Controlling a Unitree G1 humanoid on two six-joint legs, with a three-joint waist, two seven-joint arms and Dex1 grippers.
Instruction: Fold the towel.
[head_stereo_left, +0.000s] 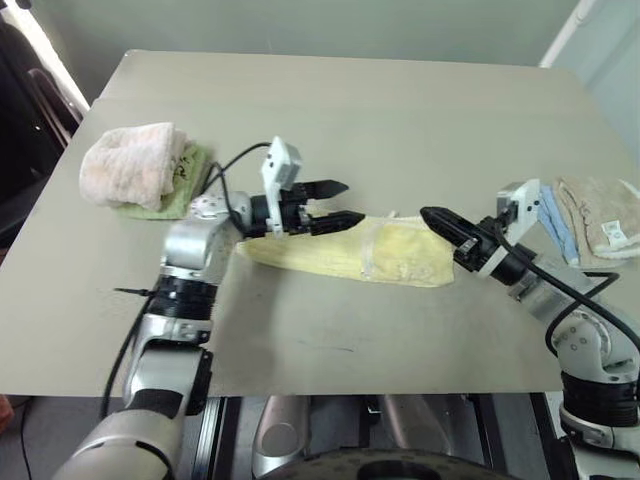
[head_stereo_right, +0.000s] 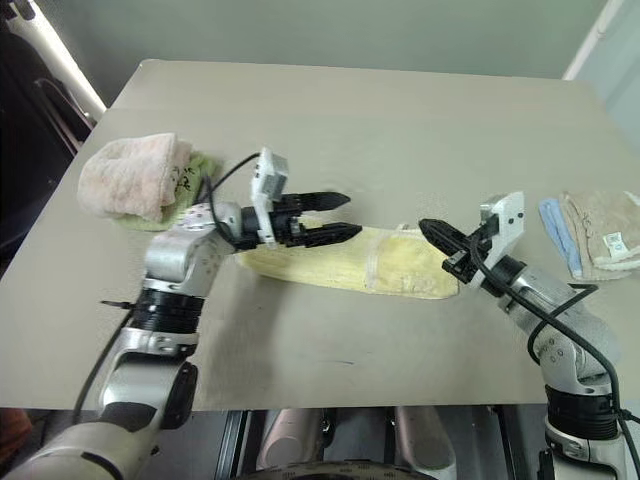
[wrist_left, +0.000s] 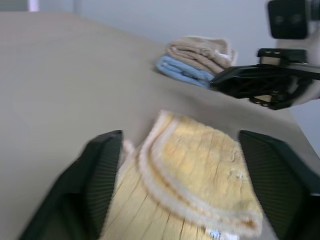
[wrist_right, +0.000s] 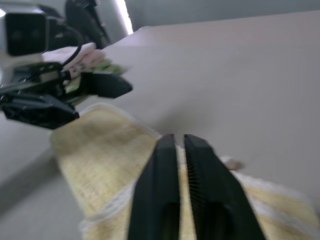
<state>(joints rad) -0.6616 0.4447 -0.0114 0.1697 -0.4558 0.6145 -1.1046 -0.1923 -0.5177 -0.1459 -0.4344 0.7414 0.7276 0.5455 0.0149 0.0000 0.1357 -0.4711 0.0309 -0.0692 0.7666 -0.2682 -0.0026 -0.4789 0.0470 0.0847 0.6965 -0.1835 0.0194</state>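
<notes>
The towel (head_stereo_left: 350, 250), pale yellow with a whitish corded edge, lies folded into a long narrow strip across the middle of the table (head_stereo_left: 350, 110). My left gripper (head_stereo_left: 353, 200) hovers well above the strip's left part, pointing right, open, with nothing between its fingers (wrist_left: 100, 170). From the right, my right gripper (head_stereo_left: 432, 217) points left over the towel's right end. Its fingers (wrist_right: 160, 170) stand only a thin gap apart and hold nothing. In the left wrist view the towel's rounded end (wrist_left: 200, 175) lies below the open jaws.
A fluffy pink-white rolled towel (head_stereo_left: 130, 165) rests on a green cloth (head_stereo_left: 190, 190) at the table's left. A beige towel (head_stereo_left: 605, 215) with a blue cloth (head_stereo_left: 555, 225) lies at the right edge. Bare tabletop stretches behind and in front of the strip.
</notes>
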